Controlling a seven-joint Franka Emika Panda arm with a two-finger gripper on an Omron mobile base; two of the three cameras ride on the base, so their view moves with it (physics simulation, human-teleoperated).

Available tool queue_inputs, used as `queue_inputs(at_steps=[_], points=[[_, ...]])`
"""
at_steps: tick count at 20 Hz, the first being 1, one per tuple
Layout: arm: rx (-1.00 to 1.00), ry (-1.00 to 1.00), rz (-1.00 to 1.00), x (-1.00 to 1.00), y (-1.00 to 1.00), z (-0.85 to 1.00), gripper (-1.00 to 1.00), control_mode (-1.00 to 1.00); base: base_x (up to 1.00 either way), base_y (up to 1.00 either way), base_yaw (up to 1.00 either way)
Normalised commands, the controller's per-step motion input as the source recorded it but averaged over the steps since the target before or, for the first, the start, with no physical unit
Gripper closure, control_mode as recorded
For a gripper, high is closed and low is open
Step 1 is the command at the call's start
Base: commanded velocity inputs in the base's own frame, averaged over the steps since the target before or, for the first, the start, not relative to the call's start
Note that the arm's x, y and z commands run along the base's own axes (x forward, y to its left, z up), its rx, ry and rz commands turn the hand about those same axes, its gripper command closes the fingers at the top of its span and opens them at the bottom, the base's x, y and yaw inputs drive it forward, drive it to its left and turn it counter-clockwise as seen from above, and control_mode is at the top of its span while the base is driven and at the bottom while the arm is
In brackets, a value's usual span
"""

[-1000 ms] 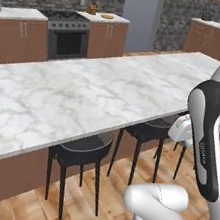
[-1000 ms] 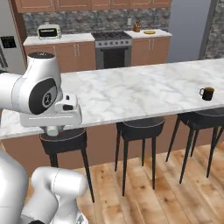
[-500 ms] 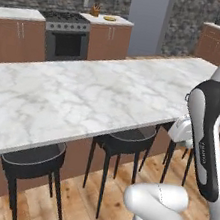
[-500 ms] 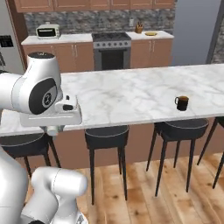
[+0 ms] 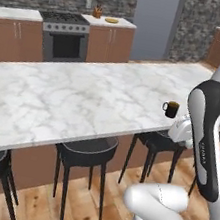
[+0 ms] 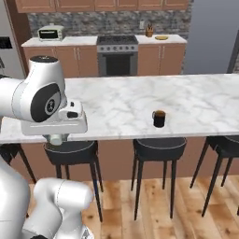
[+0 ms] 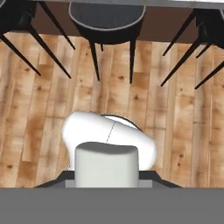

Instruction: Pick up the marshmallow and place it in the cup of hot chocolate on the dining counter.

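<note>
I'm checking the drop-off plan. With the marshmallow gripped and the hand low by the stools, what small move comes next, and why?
Probably raise the gripper, shut on the marshmallow, above the dining counter: the hand looks down at the floor, while the cup of hot chocolate stands on top.

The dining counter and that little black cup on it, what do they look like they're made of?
The dining counter looks like polished marble on top, white with grey veins, over brown wood-like sides. The cup of hot chocolate seems glazed ceramic, though its plain black could also be plastic.
</note>
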Motion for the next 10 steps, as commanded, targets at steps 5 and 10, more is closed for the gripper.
queue_inputs(at_steps=[5,10], points=[[0.00,0.00,0.00,0.00,0.00,0.00,1.00,1.00,0.71,-1.00,0.20],[0.00,0.00,0.00,0.00,0.00,0.00,1.00,1.00,0.70,-0.86,0.09]])
